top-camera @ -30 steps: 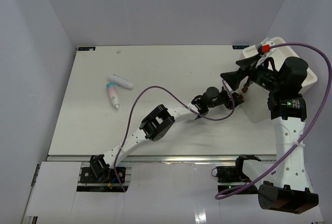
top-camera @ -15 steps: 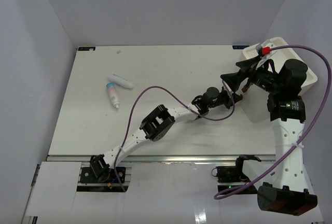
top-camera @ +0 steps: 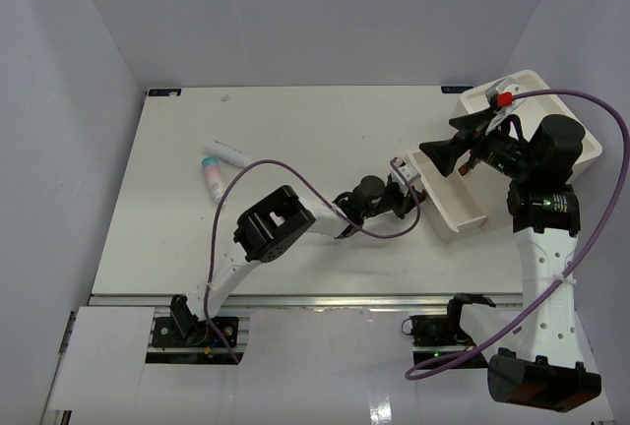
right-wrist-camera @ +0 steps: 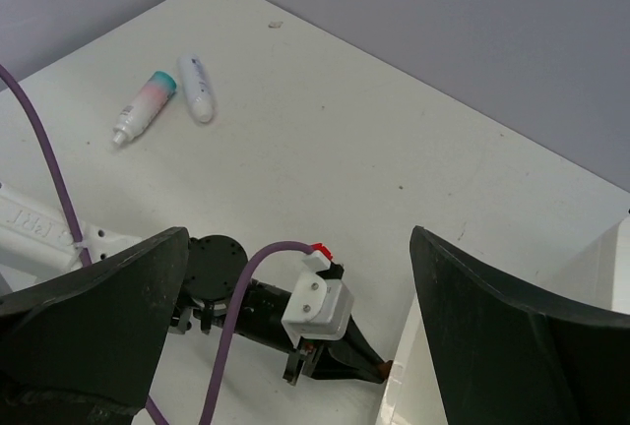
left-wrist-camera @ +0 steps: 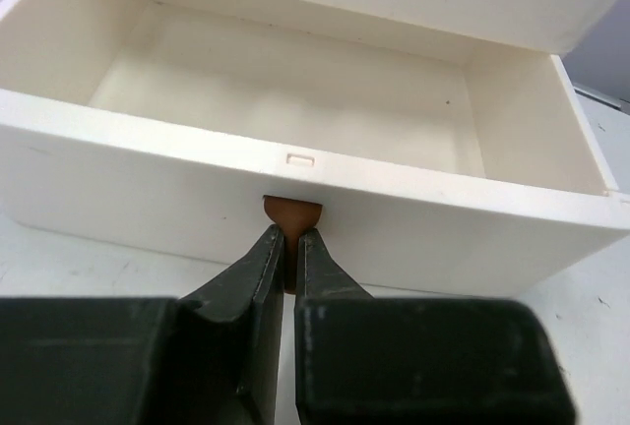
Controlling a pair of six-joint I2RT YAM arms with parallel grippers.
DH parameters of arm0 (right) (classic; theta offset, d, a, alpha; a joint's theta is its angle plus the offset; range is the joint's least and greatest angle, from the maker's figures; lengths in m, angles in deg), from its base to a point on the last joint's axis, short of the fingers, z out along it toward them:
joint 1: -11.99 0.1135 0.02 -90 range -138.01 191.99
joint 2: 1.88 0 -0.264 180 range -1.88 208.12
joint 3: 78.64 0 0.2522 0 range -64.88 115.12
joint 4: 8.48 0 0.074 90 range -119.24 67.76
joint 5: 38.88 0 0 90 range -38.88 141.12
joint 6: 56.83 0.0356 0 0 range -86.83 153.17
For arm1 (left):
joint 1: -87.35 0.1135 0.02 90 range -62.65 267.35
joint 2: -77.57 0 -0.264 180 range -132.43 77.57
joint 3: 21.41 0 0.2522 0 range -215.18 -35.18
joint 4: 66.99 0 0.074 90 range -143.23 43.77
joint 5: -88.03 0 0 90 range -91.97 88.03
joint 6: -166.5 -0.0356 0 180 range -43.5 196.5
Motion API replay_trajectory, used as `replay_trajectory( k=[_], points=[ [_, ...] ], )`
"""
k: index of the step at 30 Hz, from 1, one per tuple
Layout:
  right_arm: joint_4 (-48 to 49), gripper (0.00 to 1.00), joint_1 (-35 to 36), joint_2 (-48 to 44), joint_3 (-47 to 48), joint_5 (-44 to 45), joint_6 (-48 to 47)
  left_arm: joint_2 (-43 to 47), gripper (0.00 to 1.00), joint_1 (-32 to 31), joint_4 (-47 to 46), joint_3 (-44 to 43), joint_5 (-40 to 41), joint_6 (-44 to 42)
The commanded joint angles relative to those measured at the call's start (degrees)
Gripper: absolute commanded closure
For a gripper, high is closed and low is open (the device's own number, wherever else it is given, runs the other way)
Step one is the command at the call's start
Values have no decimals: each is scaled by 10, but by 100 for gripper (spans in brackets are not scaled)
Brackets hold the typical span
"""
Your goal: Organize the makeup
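A white tube (top-camera: 228,154) and a pink teal-capped tube (top-camera: 212,177) lie side by side at the table's far left; both also show in the right wrist view, the white tube (right-wrist-camera: 198,89) and the pink tube (right-wrist-camera: 144,105). My left gripper (top-camera: 411,177) is shut on the brown tab (left-wrist-camera: 292,213) at the front of a white drawer (left-wrist-camera: 148,140), which stands pulled out and is empty inside. My right gripper (top-camera: 440,152) hangs wide open above the drawer's left end, holding nothing. The packets and sponges are out of view.
The big white bin (top-camera: 551,120) stands at the far right edge, with the drawer (top-camera: 455,211) sticking out of it toward the table's middle. Purple cables loop over both arms. Grey walls close in the table on three sides.
My left arm has drawn back to the left with the brown tab in its jaws, and the drawer has slid out of the bin. The right arm has barely moved.
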Motion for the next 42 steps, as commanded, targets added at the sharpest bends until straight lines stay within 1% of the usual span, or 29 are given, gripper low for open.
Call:
replay_trajectory(
  k=[1, 2, 4, 5, 7, 8, 9, 12, 16, 18, 20, 22, 25, 27, 29, 32, 33, 35, 36, 38, 41, 42],
  points=[
    [6, 0, -3, -9, 5, 4, -7, 65, 97, 8, -31, 48, -4, 7],
    [4, 0, -3, -9, 6, 5, -9, 70, 93, 9, -31, 54, -5, 10],
    [-2, 1, -3, -10, 11, 6, -15, 79, 78, 9, -35, 69, -2, 16],
    [-7, 1, -3, -10, 13, 6, -17, 83, 69, 10, -36, 74, 3, 19],
    [-17, 1, -3, -8, 20, 4, -27, 95, 36, 11, -37, 83, 15, 21],
    [-23, 2, -3, -7, 25, 3, -30, 103, 25, 11, -37, 91, 21, 19],
    [-28, 2, -3, -6, 29, 3, -33, 112, 17, 11, -36, 97, 25, 17],
    [-39, 3, -3, -3, 41, 3, -46, 148, 6, 14, -22, 126, 29, 11],
    [-58, 4, -3, 7, 63, 15, -59, 204, 2, 28, 17, 166, 16, 16],
    [-64, 4, -3, 16, 74, 19, -61, 249, 2, 39, 37, 199, 4, 23],
    [-69, 4, -3, 25, 80, 17, -62, 296, 2, 59, 76, 222, -17, 38],
    [-77, 4, -3, 41, 87, 13, -64, 328, 2, 78, 123, 245, -55, 75],
    [-96, 4, 2, 81, 108, 6, -74, 390, 2, 142, 206, 269, -112, 140],
    [-119, 4, 21, 131, 145, 29, -86, 456, 2, 175, 254, 311, -156, 163],
    [-139, 4, 57, 172, 171, 66, -102, 528, 2, 214, 284, 356, -167, 164],
    [-161, 4, 149, 230, 204, 149, -130, 639, 2, 255, 349, 393, -173, 142],
    [-167, 4, 173, 249, 212, 168, -136, 670, 2, 266, 376, 395, -169, 130],
    [-174, 4, 231, 307, 236, 203, -146, 752, 2, 287, 449, 393, -134, 86],
    [-182, 5, 263, 345, 246, 212, -162, 775, 2, 288, 496, 390, -112, 71],
    [-209, 6, 316, 426, 298, 245, -182, 851, 2, 290, 542, 390, -33, 29],
    [-244, 7, 354, 535, 389, 247, -189, 940, 2, 291, 555, 415, 51, 2],
    [-249, 8, 369, 579, 433, 241, -189, 980, 2, 291, 548, 437, 80, -7]
  ],
)
